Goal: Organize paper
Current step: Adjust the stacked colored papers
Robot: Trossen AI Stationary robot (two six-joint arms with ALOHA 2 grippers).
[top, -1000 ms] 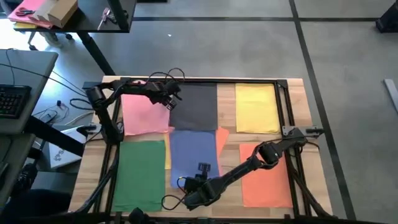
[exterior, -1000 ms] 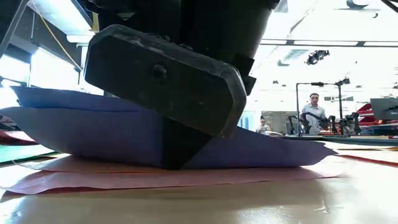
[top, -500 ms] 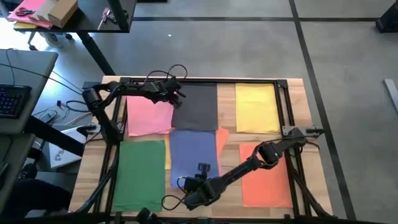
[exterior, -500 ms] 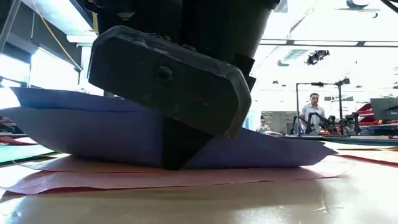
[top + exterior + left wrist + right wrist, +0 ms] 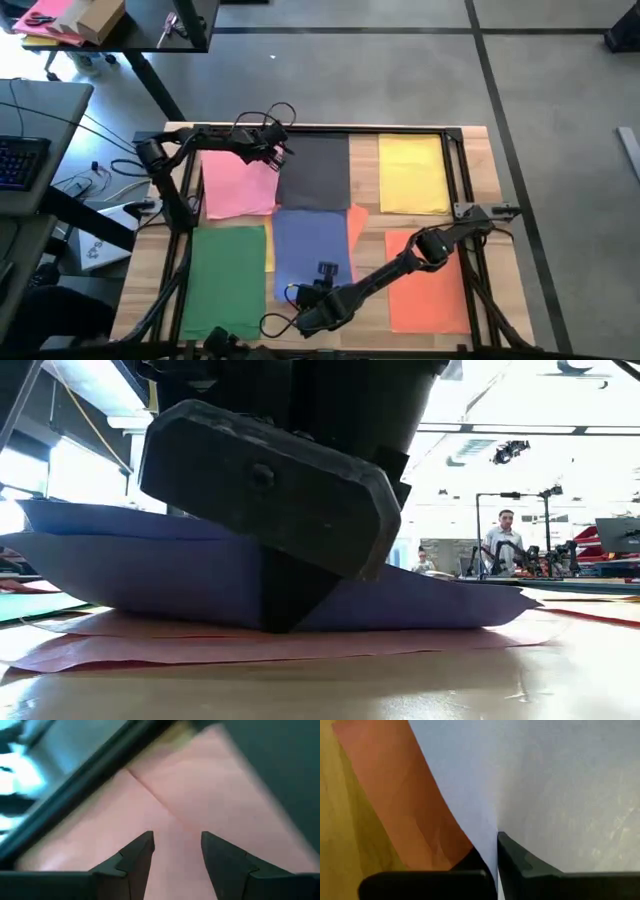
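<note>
Six coloured sheets of paper lie on the wooden table: pink [image 5: 238,185], dark grey [image 5: 315,172] and yellow [image 5: 413,172] along the far side, green [image 5: 228,280], blue [image 5: 310,245] and orange [image 5: 430,285] along the near side. A second orange sheet [image 5: 300,645] lies under the blue one. My right gripper [image 5: 303,303] is shut on the blue sheet [image 5: 130,565] at its near edge. My left gripper [image 5: 270,150] stands open over the pink sheet's [image 5: 200,795] far right corner; I cannot tell whether it touches it. My right gripper pinches the blue sheet's near edge [image 5: 485,827] between its two fingers, one above the sheet and one below it. The fingers point down, and the lower fingertip [image 5: 285,615] stands on the orange sheet. The held edge is low at the grip and curls up toward the left.
A black frame rail [image 5: 320,128] runs along the table's far edge, with more rails down both sides [image 5: 462,180]. A desk with a keyboard [image 5: 20,160] stands left of the table. People [image 5: 503,540] stand far off in the room behind.
My left gripper has shifted a little toward the table's far edge above the pink sheet's far right corner. The blue sheet stays in my right gripper.
</note>
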